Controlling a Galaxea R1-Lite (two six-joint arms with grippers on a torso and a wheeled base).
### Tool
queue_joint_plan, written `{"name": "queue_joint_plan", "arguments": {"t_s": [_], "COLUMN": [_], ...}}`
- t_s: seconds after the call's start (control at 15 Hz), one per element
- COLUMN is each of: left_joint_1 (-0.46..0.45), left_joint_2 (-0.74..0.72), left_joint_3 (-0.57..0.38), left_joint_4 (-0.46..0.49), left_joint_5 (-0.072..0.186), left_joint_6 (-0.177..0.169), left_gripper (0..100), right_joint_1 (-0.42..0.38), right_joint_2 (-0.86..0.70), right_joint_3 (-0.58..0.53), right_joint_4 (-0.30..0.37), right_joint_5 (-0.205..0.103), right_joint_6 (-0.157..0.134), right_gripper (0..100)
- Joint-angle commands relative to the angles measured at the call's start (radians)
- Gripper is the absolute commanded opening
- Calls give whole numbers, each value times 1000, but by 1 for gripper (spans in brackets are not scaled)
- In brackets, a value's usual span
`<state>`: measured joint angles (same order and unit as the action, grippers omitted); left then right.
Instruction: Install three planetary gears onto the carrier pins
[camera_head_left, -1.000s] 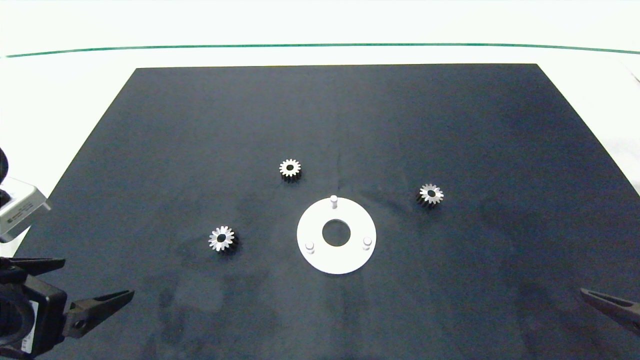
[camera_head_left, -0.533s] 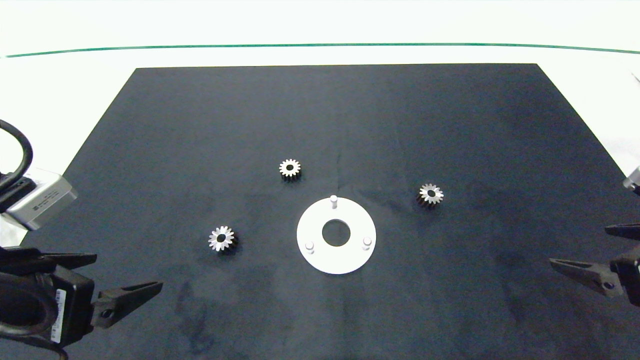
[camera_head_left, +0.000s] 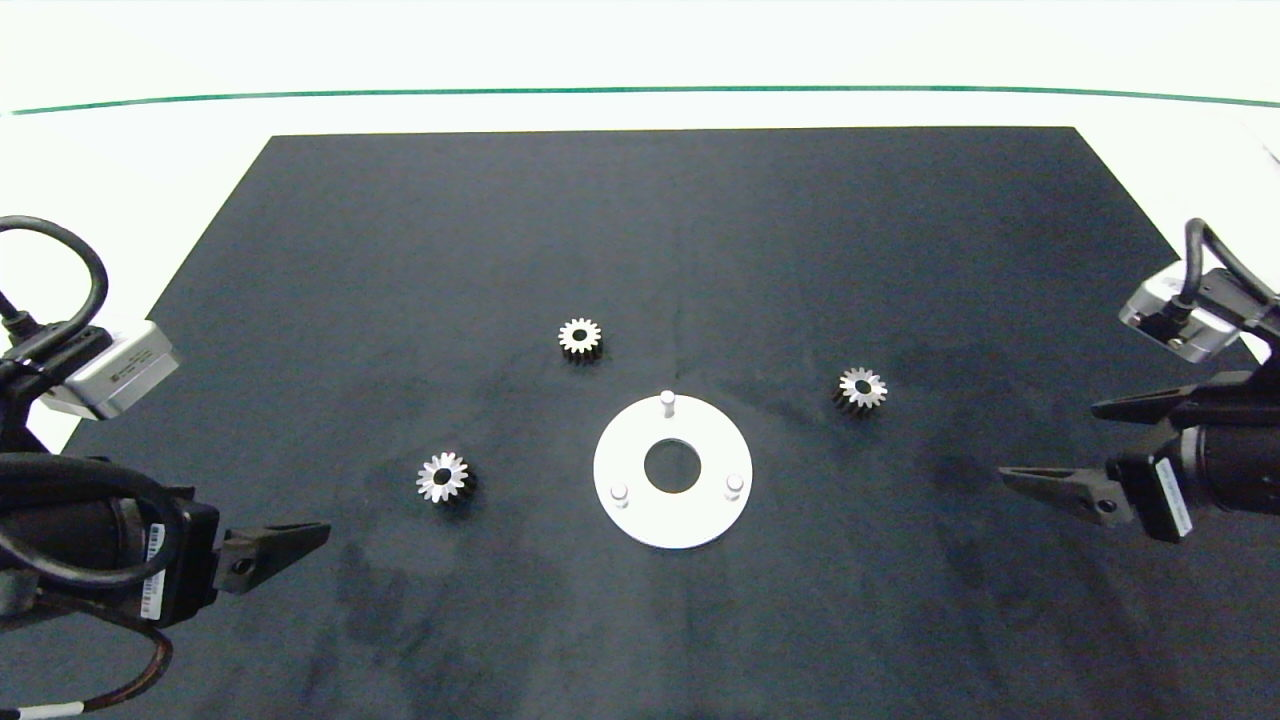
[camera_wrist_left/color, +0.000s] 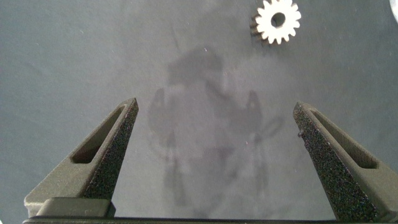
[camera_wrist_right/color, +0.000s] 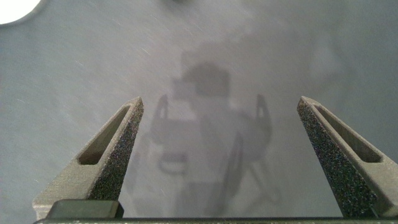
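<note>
No gear is mounted yet — both hands, left (camera_head_left: 300, 535) and right (camera_head_left: 1050, 445), are spread wide and empty; the nearest gear (camera_head_left: 443, 477), at nine o'clock of the disc (camera_head_left: 640, 525), must be reached.

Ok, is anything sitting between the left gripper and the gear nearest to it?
Nothing visible. The left gripper, fingers open, hovers over bare black mat, and only mat lies between it and the nearest planetary gear. All three carrier pins are bare too.

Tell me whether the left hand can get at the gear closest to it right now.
Probably yes. The left hand is open, and only bare dark mat lies between it and the nearest gear, which sits flat with nothing touching it.
</note>
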<state>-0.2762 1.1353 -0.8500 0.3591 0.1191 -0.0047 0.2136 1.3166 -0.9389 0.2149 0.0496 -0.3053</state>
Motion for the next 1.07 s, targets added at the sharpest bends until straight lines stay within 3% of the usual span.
{"name": "queue_joint_plan", "arguments": {"t_s": [0.07, 0.33, 1.07], "left_joint_1": [9, 14, 15], "left_joint_2": [41, 80, 64], "left_joint_3": [-14, -31, -23], "left_joint_4": [3, 3, 3], "left_joint_5": [1, 1, 1], "left_joint_6": [-1, -8, -8], "left_gripper": [100, 100, 100], "right_joint_1": [67, 81, 115], "right_joint_2": [104, 188, 352], "right_joint_3": [-70, -178, -305], "right_joint_4": [-3, 3, 3], "right_joint_5": [-5, -7, -31], "right_joint_6": [-1, -1, 0], "right_gripper": [100, 100, 100]}}
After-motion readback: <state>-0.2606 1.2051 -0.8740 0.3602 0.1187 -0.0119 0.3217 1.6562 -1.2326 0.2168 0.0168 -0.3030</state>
